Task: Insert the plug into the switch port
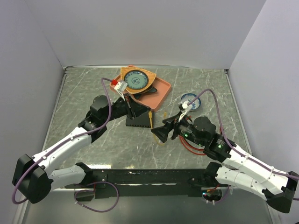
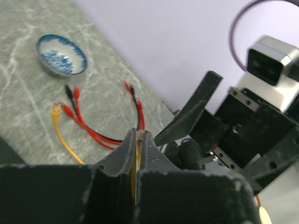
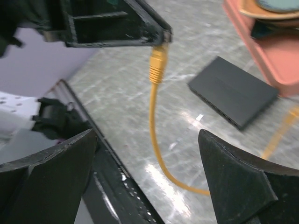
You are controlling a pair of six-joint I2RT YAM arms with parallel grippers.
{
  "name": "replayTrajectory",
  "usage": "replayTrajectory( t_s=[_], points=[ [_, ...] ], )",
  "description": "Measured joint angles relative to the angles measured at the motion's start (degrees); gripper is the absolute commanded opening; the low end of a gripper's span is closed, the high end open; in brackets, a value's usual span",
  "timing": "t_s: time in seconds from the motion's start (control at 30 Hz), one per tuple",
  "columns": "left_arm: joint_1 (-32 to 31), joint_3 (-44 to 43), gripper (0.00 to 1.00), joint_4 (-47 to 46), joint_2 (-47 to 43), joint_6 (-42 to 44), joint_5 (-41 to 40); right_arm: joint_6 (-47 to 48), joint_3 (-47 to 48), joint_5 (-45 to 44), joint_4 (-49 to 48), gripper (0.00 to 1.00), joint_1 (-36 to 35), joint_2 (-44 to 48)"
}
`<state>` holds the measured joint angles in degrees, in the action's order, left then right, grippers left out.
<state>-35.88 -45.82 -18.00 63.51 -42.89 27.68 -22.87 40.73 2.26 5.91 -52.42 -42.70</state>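
A yellow cable's plug (image 3: 158, 63) hangs from the tips of my left gripper (image 3: 161, 35), which is shut on it; yellow shows between the closed fingers (image 2: 137, 133). The cable (image 3: 156, 140) droops in the air between my right gripper's (image 3: 147, 135) wide-open fingers, which touch nothing. The flat black switch (image 3: 233, 91) lies on the table beyond, its row of ports along the near long edge (image 3: 216, 108). From above, my left gripper (image 1: 147, 113) holds the plug just right of the switch (image 1: 137, 121), and my right gripper (image 1: 158, 134) sits below it.
An orange tray (image 1: 161, 91) with a patterned plate and a holder stands behind the switch. A blue-and-white bowl (image 1: 190, 100) sits at the right. Red and black leads (image 2: 93, 130) lie on the marble; the cable's other yellow plug (image 2: 56, 111) hangs in the air.
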Motion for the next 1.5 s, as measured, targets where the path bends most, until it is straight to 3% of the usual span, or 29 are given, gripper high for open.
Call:
replayTrajectory(
  t_s=[0.2, 0.5, 0.73, 0.8, 0.83, 0.9, 1.0, 1.1, 1.2, 1.23, 1.3, 1.33, 1.5],
  points=[
    [0.0, 1.77, 0.01, -7.32, -0.15, -1.09, 5.99, -0.37, -1.88, 8.79, -7.85, 0.78, 0.94, -0.15],
    [0.0, 2.82, 0.01, -13.44, -1.4, -1.99, 11.52, -1.44, -1.88, 12.41, -13.33, 0.56, 2.75, -1.81],
    [0.0, 3.5, 0.01, -15.69, -3.23, -2.01, 12.98, -2.49, -1.88, 13.77, -16.28, 0.54, 3.87, -3.72],
    [0.0, 3.5, 0.01, -16.24, -3.3, -2.08, 13.18, -2.69, -1.88, 14.6, -16.76, 0.36, 4.07, -4.37],
    [0.0, 3.5, 0.01, -16.5, -3.3, -2.19, 13.29, -2.71, -1.88, 15.08, -17.11, 0.16, 4.09, -4.68],
    [0.0, 3.5, 0.01, -16.55, -3.3, -2.19, 13.46, -3.37, -1.88, 16.35, -17.81, 0.01, 4.11, -5.16],
    [0.0, 3.5, 0.02, -16.52, -3.26, -2.25, 13.49, -3.1, -1.77, 17.4, -18.29, 0.0, 4.09, -5.6],
    [0.0, 3.5, 0.1, -16.46, -3.26, -2.21, 13.42, -2.99, -1.57, 17.55, -18.03, 0.0, 4.11, -5.73],
    [0.0, 3.52, 0.28, -15.93, -3.3, -1.81, 13.05, -2.71, -1.31, 17.14, -16.92, 0.0, 4.11, -5.62],
    [0.0, 3.5, 0.41, -15.67, -3.34, -1.49, 12.92, -2.56, -1.11, 16.85, -16.24, 0.0, 4.11, -5.57],
    [0.0, 3.5, 0.53, -14.8, -3.72, -1.07, 12.13, -1.75, -0.09, 15.72, -13.38, 0.0, 4.09, -5.55],
    [0.0, 3.52, 0.65, -14.25, -4.11, -0.79, 11.65, -1.38, 0.57, 14.82, -11.74, 0.0, 4.11, -5.57],
    [0.0, 3.52, 0.84, -10.51, -8.31, 0.57, 6.88, 0.48, 3.8, 9.27, -4.28, 0.0, 4.11, -5.6]
  ],
)
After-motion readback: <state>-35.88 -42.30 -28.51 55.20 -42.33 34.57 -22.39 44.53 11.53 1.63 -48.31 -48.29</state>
